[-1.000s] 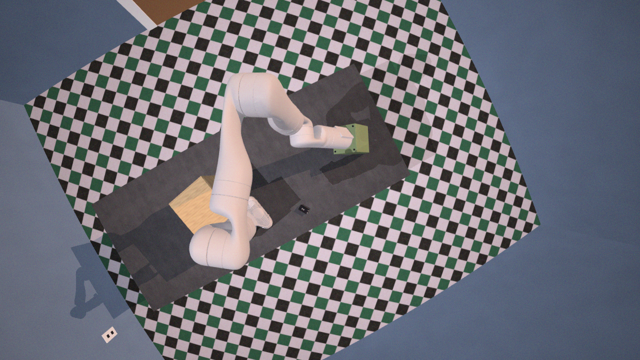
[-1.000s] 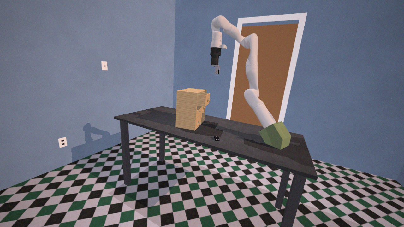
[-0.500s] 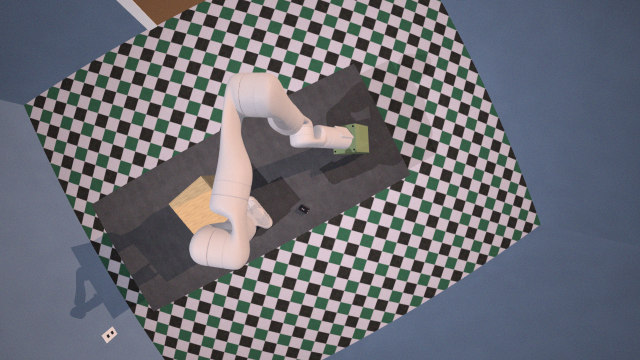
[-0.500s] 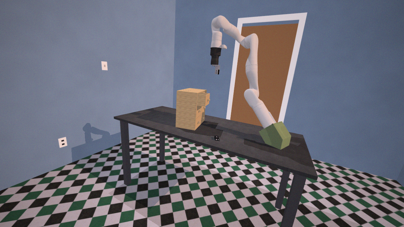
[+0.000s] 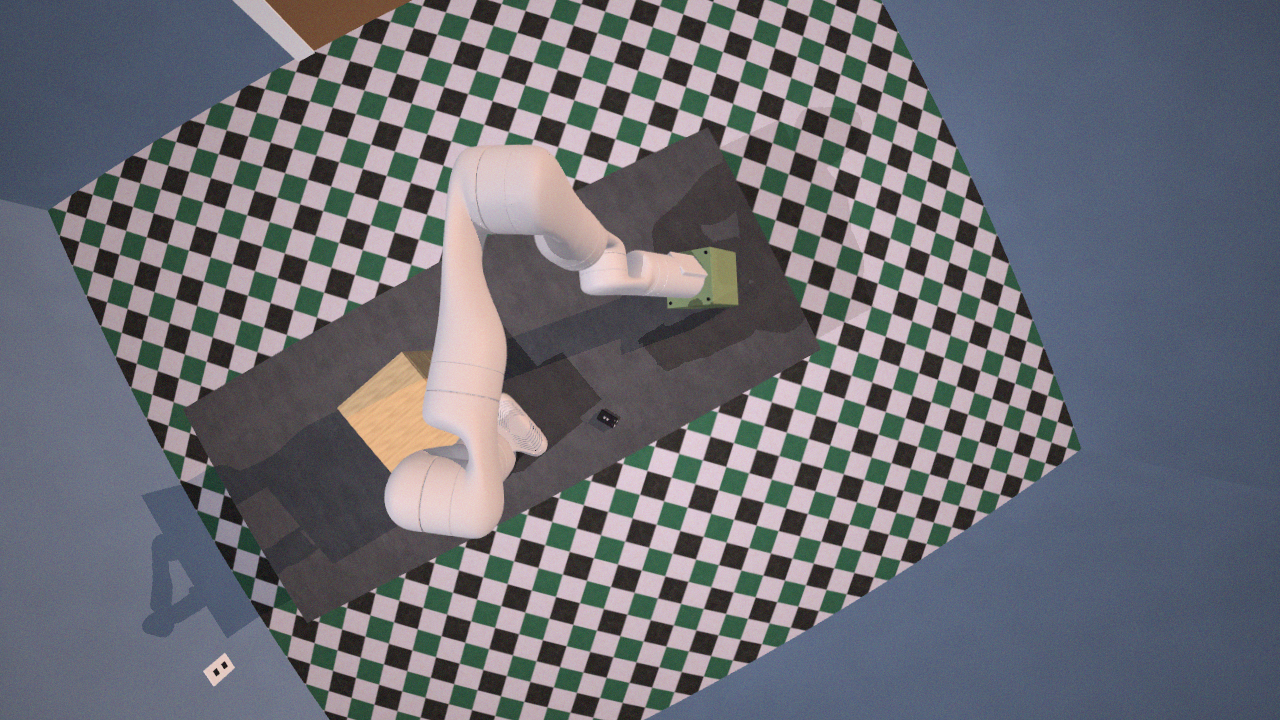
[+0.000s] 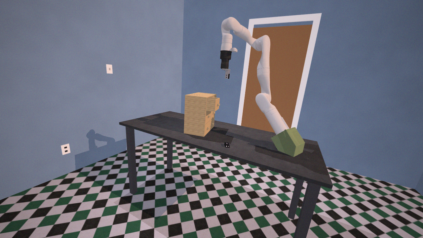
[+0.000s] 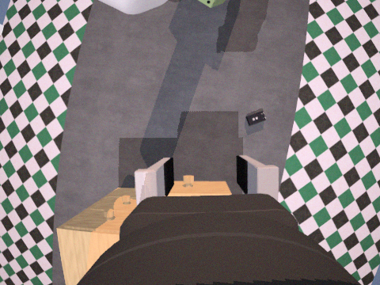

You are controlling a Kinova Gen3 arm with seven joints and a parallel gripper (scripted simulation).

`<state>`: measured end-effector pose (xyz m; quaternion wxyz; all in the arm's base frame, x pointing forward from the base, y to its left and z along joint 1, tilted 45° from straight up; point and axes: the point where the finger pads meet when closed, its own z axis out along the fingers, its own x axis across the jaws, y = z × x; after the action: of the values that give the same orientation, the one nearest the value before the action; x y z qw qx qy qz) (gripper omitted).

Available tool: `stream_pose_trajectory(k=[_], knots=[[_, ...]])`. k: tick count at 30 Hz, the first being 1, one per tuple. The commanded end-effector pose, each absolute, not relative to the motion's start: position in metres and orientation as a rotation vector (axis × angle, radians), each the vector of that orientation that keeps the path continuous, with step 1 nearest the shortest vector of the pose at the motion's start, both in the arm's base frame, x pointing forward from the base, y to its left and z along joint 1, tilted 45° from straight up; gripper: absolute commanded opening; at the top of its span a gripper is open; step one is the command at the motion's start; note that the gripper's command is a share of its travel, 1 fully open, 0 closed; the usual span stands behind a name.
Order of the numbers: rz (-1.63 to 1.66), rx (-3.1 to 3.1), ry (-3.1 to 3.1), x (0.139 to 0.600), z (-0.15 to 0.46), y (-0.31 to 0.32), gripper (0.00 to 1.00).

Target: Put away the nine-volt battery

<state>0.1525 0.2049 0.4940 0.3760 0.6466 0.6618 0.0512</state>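
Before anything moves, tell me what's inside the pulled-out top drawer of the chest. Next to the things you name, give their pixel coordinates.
No contents show. The exterior view gives only the outside of the drawer point(image 6: 213, 104), and in the wrist view the black gripper body covers what lies behind its front. Whether it holds a battery, I cannot tell.
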Motion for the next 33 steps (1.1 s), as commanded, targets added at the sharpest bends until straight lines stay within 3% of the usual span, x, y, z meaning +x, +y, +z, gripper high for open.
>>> stream_pose_trajectory(k=[1, 33], knots=[[0.124, 1.642, 1.705, 0.153, 0.491, 0.205, 1.00], [-0.158, 1.085, 2.106, 0.207, 0.379, 0.195, 1.00]])
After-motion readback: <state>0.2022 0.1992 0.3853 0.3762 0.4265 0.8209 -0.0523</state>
